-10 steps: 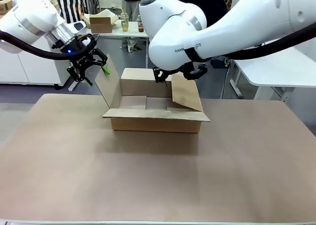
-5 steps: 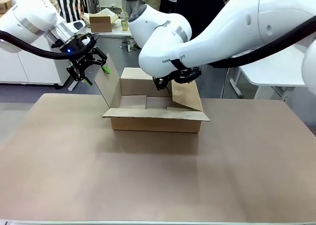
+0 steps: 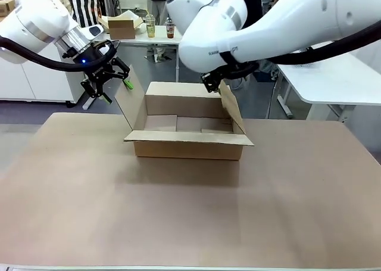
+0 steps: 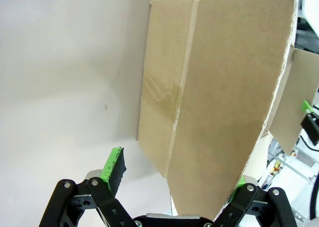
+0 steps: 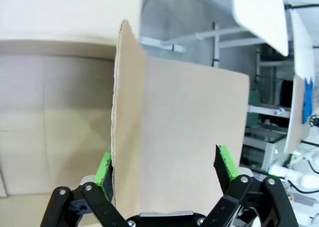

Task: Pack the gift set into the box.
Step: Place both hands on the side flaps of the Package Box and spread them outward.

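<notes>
The box (image 3: 187, 146) stands open in the middle of the brown table, its inside bare. My left gripper (image 3: 113, 83) is at the top edge of the raised left flap (image 4: 224, 87). It is open, and the flap stands between its spread fingers (image 4: 113, 164). My right gripper (image 3: 213, 83) is open at the top of the right flap (image 5: 184, 127). That flap's edge lies against one green pad (image 5: 104, 169), and the other pad is apart from it. The gift set is out of view.
A much smaller brown carton (image 3: 122, 27) and some cups (image 3: 150, 27) sit on a white table behind. Another white table (image 3: 333, 80) stands at the right. Bare brown tabletop (image 3: 178, 211) stretches in front of the box.
My right arm has risen and swung right, and the right flap went from leaning inward over the box to nearly upright. The left arm and left flap have stayed put.
</notes>
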Available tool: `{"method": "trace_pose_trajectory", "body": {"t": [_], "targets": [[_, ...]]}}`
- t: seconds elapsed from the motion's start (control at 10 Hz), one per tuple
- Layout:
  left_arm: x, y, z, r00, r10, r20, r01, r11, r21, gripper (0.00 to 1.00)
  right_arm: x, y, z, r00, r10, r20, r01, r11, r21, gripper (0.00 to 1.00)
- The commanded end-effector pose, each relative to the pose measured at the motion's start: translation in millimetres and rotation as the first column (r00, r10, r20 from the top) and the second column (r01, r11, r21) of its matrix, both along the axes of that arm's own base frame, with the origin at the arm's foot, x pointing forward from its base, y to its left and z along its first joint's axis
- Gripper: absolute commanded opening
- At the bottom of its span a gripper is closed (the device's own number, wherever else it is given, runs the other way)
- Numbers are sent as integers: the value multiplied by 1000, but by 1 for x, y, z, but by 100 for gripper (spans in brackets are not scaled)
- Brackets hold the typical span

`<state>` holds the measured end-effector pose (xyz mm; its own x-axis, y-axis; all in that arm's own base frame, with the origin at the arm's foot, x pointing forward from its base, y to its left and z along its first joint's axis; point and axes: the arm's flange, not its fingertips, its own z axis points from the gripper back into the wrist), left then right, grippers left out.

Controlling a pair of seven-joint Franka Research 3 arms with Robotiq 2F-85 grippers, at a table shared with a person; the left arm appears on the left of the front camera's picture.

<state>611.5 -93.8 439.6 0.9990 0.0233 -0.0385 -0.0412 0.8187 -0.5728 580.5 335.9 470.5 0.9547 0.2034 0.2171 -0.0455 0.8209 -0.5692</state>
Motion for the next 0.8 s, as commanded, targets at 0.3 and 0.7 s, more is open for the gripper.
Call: {"method": "trace_pose_trajectory", "body": {"t": [0.3, 0.7], "targets": [[-1, 1, 2, 1000, 14, -4, -14, 1000, 22, 100, -15, -86, 12, 996, -3, -86, 17, 986, 163, 100], [-1, 1, 2, 1000, 14, -4, -14, 1000, 22, 100, -2, -79, 16, 996, -34, -77, 46, 987, 155, 100]]}}
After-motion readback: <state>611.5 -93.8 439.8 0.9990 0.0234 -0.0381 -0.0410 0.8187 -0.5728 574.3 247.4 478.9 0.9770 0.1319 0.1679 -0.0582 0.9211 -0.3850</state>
